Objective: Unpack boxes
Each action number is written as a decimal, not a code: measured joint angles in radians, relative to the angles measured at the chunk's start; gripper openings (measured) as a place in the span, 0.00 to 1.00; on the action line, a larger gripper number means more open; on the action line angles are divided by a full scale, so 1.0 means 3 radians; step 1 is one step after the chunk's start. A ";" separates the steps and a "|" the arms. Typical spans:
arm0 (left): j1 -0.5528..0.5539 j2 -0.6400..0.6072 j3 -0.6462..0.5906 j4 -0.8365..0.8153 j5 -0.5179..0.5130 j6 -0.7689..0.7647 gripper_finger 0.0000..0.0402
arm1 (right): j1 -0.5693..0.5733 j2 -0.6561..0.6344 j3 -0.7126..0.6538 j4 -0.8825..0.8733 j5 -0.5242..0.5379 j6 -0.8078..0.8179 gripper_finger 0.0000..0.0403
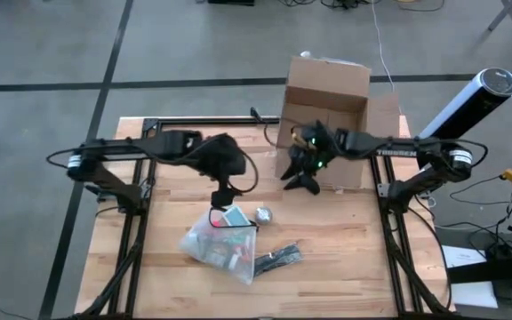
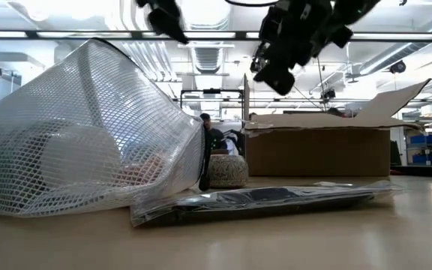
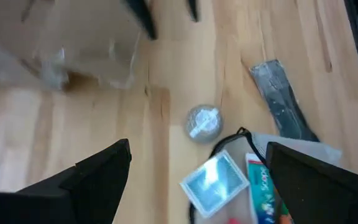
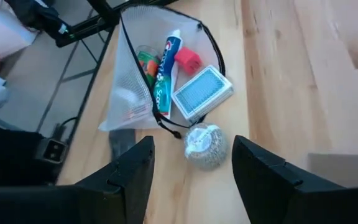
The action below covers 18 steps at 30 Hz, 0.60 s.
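The brown cardboard box (image 1: 327, 111) stands open on the table's far right part, flaps up; it also shows in the low view (image 2: 317, 148). My right gripper (image 1: 300, 182) hangs open in the air just off the box's near side, above the table, and appears in its own wrist view (image 4: 191, 180). My left gripper (image 1: 223, 197) is open too, in the air over the far end of a mesh pouch (image 1: 219, 244), with its fingers wide apart (image 3: 194, 186). Neither touches anything.
The mesh zip pouch (image 4: 138, 81) lies on the table's near middle, holding a toothpaste tube (image 4: 165, 65) and a red item (image 4: 188, 60). A blue card deck (image 4: 202, 93) lies at its mouth, with a grey ball (image 4: 204, 144) beside it. A flat black packet (image 1: 278, 259) lies to its right.
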 joint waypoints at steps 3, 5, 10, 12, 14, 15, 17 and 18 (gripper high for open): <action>-0.0023 -0.0276 -0.0444 0.0264 -0.0013 -0.0372 0.88 | 0.0187 0.0024 -0.0157 0.0160 0.0316 -0.0147 0.42; -0.0041 -0.0444 -0.0725 0.0498 -0.0012 -0.0624 0.88 | 0.0305 0.0084 -0.0231 0.0185 0.0444 -0.0283 0.40; -0.0069 -0.0821 -0.1345 0.1110 -0.0073 -0.1168 0.88 | 0.0523 0.0447 -0.0252 0.0299 0.0474 -0.0338 0.41; -0.0070 -0.0917 -0.1524 0.1260 -0.0075 -0.1345 0.88 | 0.0573 0.0615 -0.0212 0.0448 0.0477 -0.0257 0.42; -0.0070 -0.0974 -0.1651 0.1337 -0.0076 -0.1475 0.88 | 0.0613 0.0776 -0.0155 0.0579 0.0477 -0.0158 0.44; -0.0070 -0.0993 -0.1698 0.1360 -0.0077 -0.1524 0.88 | 0.0628 0.0857 -0.0105 0.0611 0.0477 -0.0121 0.46; -0.0070 -0.1013 -0.1749 0.1375 -0.0081 -0.1583 0.88 | 0.0650 0.1008 0.0009 0.0648 0.0477 -0.0086 0.48; -0.0070 -0.1019 -0.1758 0.1380 -0.0086 -0.1594 0.88 | 0.0655 0.1075 0.0064 0.0646 0.0477 -0.0084 0.50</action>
